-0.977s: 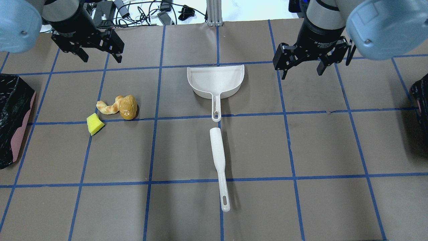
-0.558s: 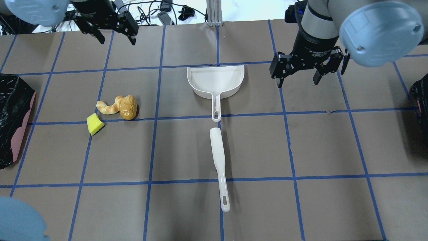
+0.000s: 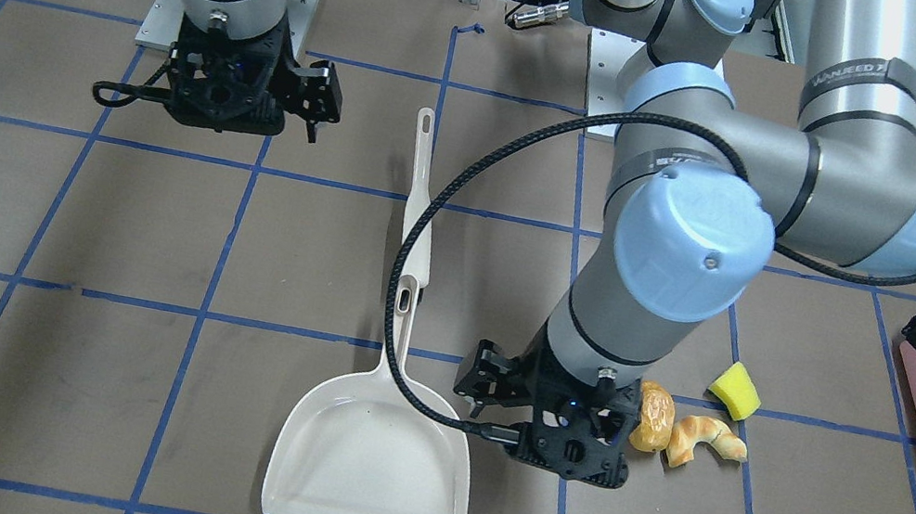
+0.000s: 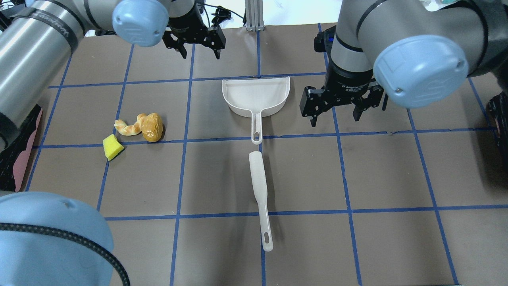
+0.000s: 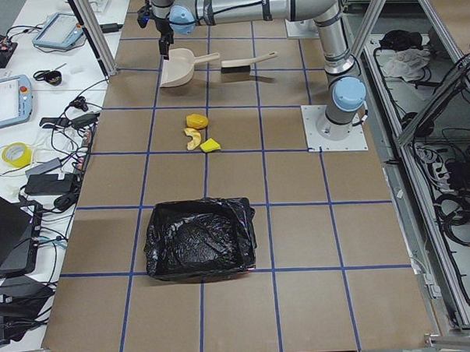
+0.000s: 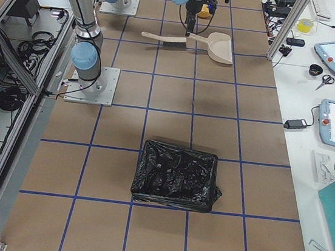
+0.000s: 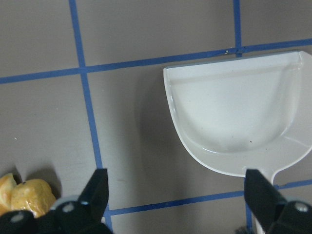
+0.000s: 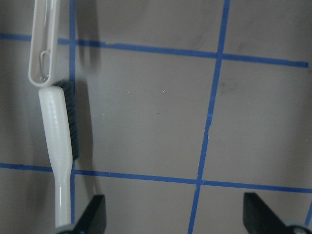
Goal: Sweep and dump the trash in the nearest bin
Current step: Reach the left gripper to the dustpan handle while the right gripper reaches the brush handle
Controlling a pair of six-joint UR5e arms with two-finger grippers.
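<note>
- The trash looks light. The yellow sponge wedge (image 4: 112,147) is probably soft and squashy. The bread roll (image 4: 152,127) and the croissant (image 4: 129,126) are rounded and likely to skid or roll when nudged, so pushing should suit them better than pinching.
- The dustpan (image 4: 256,96) and brush (image 4: 260,198) look like stiff, light plastic. Each is best taken by its slim handle.
- All three pieces lie close together on the worktop (image 4: 389,171), the roll touching the croissant and the sponge just beside them. The bin (image 4: 22,167) stands at the worktop's end on that same side.
- The left claw (image 4: 201,53) is released and empty. It hangs above the gap between the roll and the dustpan, touching neither.
- The right claw (image 4: 334,119) is also spread and empty. It hovers beside the brush, well apart from the trash, with the brush head off to one side.
</note>
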